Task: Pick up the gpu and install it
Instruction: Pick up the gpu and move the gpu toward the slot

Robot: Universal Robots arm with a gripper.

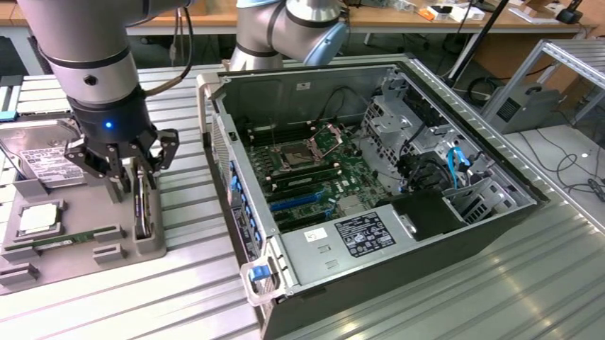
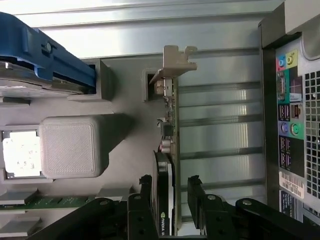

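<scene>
I am at the pick-up step, as I judge it: nothing is lifted yet. At the exterior view's left, a grey holder tray [image 1: 95, 258] lies on the ribbed surface [image 1: 189, 297], with a hard drive [image 1: 42, 159] at its far left edge. Just right of that, my tool [image 1: 132, 188] hangs low over the tray's right-hand slot. Its fingers [image 2: 145, 182] stand apart, one on each side of the gpu [image 1: 142, 209], and I see no contact with either face.

The gpu [image 2: 168, 117] stands on edge in that slot. It is a thin dark board with small parts along it, a black block bearing a green logo between my fingers, and a pale metal bracket [image 2: 175, 60] at the far end.

I think the grasp calls for the pads to meet the flat faces squarely, on the block and not on the bare board.

Further right, the open computer case [image 1: 378, 184] waits, well apart from the card, with its blue slots [image 1: 293, 202] free.
</scene>
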